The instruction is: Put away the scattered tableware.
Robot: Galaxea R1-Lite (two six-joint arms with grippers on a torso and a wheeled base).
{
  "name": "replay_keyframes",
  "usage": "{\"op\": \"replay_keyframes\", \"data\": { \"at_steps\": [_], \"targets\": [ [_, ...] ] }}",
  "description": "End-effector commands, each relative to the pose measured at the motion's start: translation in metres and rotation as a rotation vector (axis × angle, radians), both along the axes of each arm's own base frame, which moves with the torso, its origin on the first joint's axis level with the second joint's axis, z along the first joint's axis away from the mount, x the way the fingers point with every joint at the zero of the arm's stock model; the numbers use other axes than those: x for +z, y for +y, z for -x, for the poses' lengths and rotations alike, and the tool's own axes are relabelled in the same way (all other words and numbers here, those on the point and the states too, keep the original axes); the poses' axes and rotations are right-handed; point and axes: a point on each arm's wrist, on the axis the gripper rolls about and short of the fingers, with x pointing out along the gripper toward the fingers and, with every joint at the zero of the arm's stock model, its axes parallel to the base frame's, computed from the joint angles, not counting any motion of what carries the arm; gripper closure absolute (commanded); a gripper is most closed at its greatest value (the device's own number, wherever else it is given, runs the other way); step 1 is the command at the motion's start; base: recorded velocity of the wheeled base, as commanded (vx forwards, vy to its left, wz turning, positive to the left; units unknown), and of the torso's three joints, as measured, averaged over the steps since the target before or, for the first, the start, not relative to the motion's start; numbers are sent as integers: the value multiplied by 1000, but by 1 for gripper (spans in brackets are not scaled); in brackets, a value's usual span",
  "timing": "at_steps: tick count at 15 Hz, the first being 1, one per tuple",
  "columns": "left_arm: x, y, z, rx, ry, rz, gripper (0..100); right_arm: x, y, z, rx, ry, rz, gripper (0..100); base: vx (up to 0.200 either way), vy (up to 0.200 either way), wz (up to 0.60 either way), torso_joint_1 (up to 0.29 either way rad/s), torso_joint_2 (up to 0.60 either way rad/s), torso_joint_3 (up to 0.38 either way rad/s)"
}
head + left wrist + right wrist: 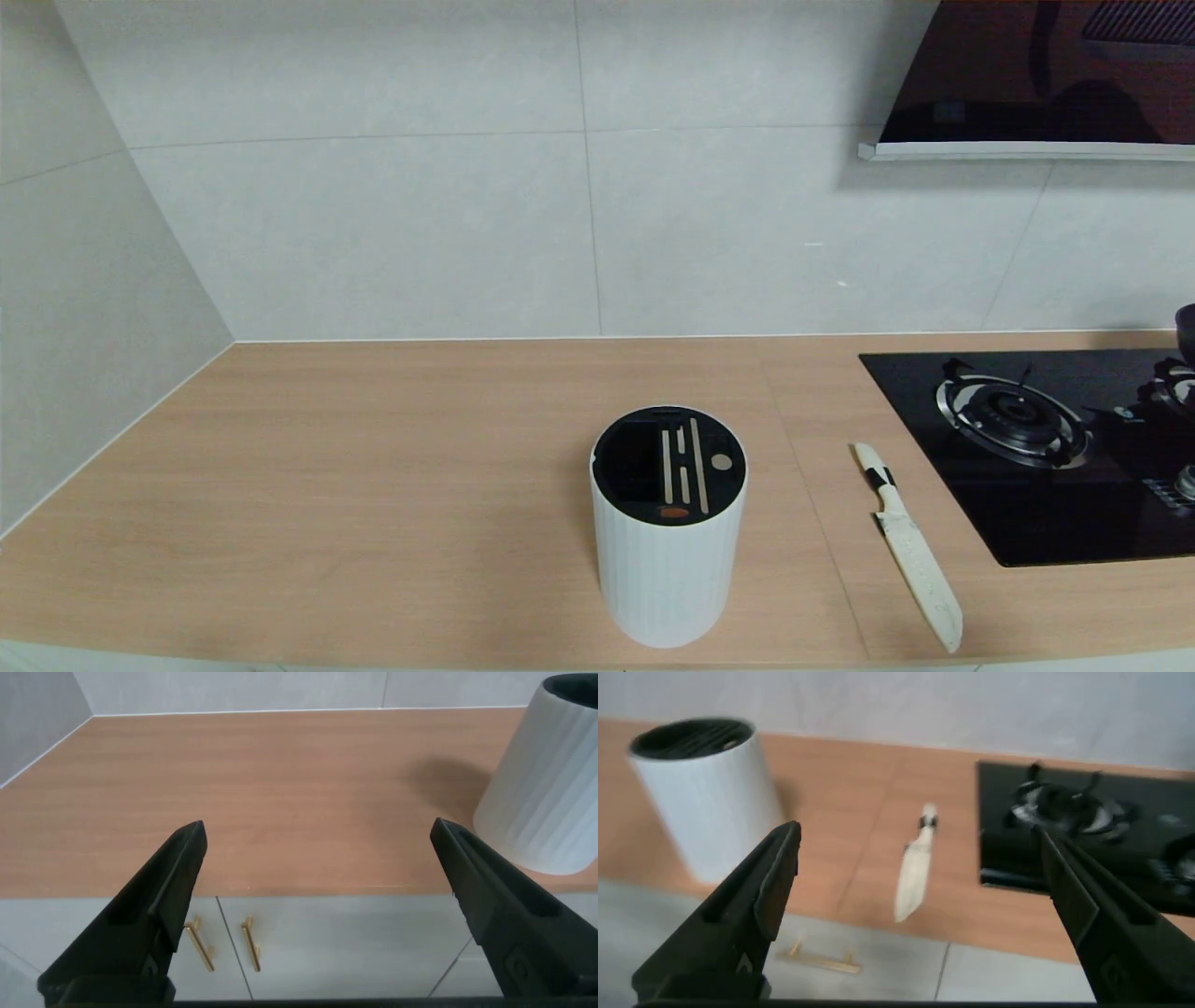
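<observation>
A white ribbed cylindrical holder (668,527) with a black slotted top stands near the counter's front edge; its side (547,784) and top (701,789) show in the wrist views. To its right a cream-coloured knife (907,545) with a black band on its handle lies flat on the wood, blade toward the front edge (915,865). My left gripper (318,873) is open, held in front of the counter edge, left of the holder. My right gripper (915,877) is open too, off the front edge, facing the knife.
A black gas hob (1046,439) with burners takes up the counter's right side, and a range hood (1036,84) hangs above it. Tiled walls close the back and left. The wooden counter (373,467) spreads wide left of the holder. Cabinet doors with gold handles (224,943) lie below.
</observation>
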Motion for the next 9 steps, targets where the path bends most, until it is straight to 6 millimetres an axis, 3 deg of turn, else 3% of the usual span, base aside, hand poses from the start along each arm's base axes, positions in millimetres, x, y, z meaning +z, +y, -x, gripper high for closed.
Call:
{"op": "replay_keyframes", "data": {
  "at_steps": [1, 5, 9],
  "targets": [
    [0, 0, 0, -1, 0, 0, 0, 26, 3, -48, 58, 256, 20, 0, 0, 0, 0, 0, 0, 0],
    [0, 0, 0, -1, 0, 0, 0, 40, 12, -104, 106, 454, 43, 0, 0, 0, 0, 0, 0, 0],
    [0, 0, 0, -1, 0, 0, 0, 38, 24, -157, 136, 550, 60, 0, 0, 0, 0, 0, 0, 0]
  ]
}}
